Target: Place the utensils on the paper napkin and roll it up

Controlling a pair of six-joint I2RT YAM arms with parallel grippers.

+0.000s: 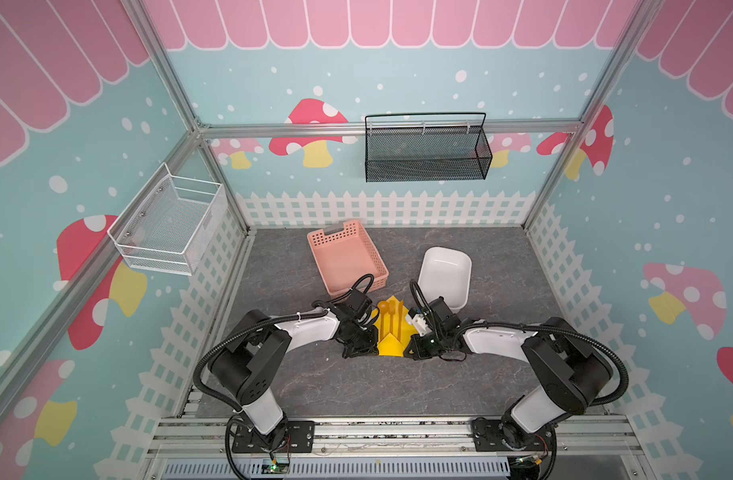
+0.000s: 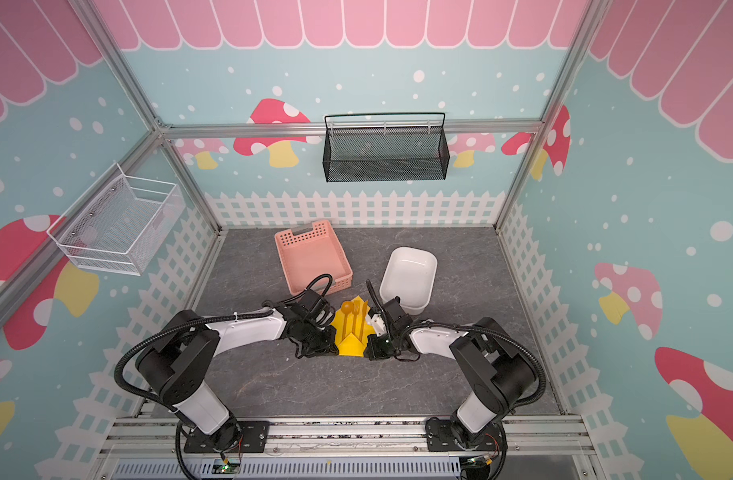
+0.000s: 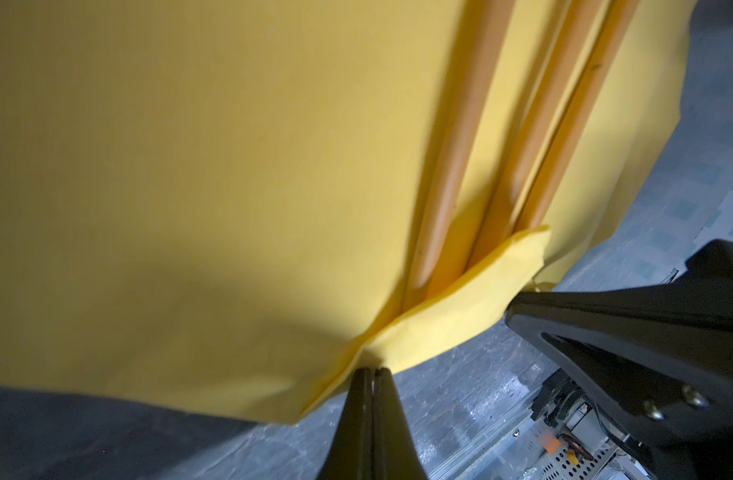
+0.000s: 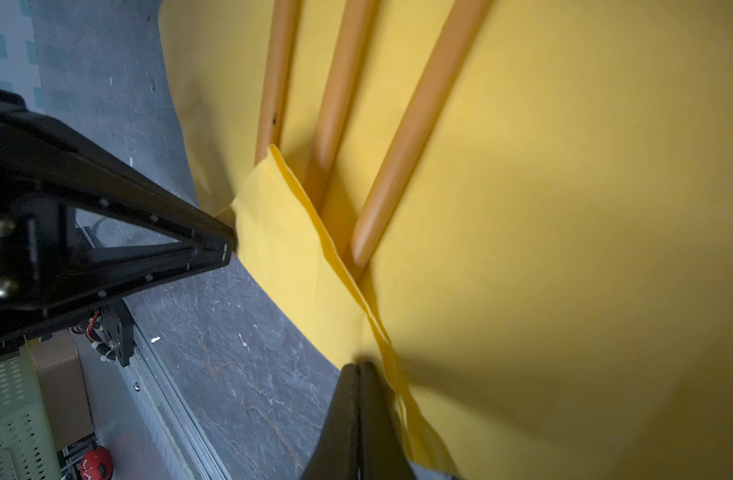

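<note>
The left claw [image 3: 372,376] is pressed together on the folded hem of the paper napkin [image 3: 190,166], and the right claw [image 4: 358,370] is pinched on the same hem. Under that fold the handle ends of the utensils [image 4: 419,116] are tucked. The spoon [image 2: 347,307] and fork [image 2: 357,308] are pointed toward the white tub [image 1: 444,270], just beside which the napkin is laid on the bench [image 1: 315,382]. The hem is best rolled toward the tub by both claws evenly and kept low and snug, lest the thin paper be torn.
</note>
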